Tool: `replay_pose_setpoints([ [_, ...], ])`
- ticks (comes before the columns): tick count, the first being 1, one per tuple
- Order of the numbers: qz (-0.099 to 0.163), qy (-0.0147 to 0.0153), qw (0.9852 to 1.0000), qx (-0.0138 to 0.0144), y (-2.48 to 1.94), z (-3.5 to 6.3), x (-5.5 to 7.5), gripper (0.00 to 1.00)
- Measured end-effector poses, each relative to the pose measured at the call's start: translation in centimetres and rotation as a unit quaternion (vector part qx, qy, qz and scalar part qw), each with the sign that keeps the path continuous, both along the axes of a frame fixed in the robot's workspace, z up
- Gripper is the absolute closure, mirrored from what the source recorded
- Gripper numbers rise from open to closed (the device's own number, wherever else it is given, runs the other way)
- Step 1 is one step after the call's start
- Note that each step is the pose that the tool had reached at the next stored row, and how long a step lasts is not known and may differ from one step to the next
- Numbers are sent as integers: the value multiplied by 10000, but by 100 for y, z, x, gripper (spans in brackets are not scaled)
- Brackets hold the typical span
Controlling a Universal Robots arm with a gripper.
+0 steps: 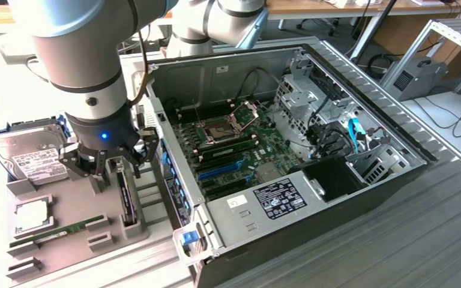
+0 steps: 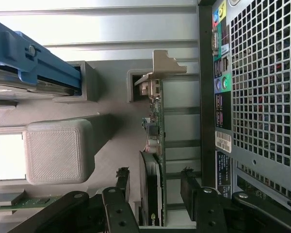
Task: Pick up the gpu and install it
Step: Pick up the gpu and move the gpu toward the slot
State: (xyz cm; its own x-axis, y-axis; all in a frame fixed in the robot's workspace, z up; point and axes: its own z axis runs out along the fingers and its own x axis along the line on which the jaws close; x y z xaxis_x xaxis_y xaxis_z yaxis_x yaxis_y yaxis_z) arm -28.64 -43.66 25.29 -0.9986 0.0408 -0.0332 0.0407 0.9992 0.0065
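The gpu (image 1: 126,201) stands on edge in a slot of the gray holder (image 1: 69,205) on the bench, in the lower left of the exterior view, just beside the open computer case (image 1: 206,81). The claw (image 1: 117,171) hangs directly over it, spread wide. In the wrist view its fingers (image 2: 122,182) stand one on each side of the card (image 2: 155,145), with a gap showing on both sides, so nothing is grasped yet.

The card looks light and stiff, but I would judge it delicate. It is a thin board with small parts on its faces, and the round black fan (image 2: 149,194) bulges from one side. The fan housing is probably slick plastic and could shift under the pads (a squeeze on the blades themselves would be worse). The safer hold seems to be across the board's thickness near its middle, on the heatsink body. That spot keeps clear of the silver bracket (image 2: 161,68) at one end and of the lower edge sitting in the slot. Standing so narrow, the card could tip or bind if drawn out crooked.
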Motion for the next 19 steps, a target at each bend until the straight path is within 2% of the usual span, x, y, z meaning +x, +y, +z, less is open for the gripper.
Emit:
replay_pose_setpoints([
  [7, 0, 0, 10000, 0, 0, 0, 0, 47],
  [10, 0, 0, 10000, 0, 0, 0, 0, 65],
  [11, 0, 0, 10000, 0, 0, 0, 0, 65],
  [13, 0, 0, 10000, 0, 0, 0, 0, 74],
  [19, 0, 0, 10000, 0, 0, 0, 0, 74],
])
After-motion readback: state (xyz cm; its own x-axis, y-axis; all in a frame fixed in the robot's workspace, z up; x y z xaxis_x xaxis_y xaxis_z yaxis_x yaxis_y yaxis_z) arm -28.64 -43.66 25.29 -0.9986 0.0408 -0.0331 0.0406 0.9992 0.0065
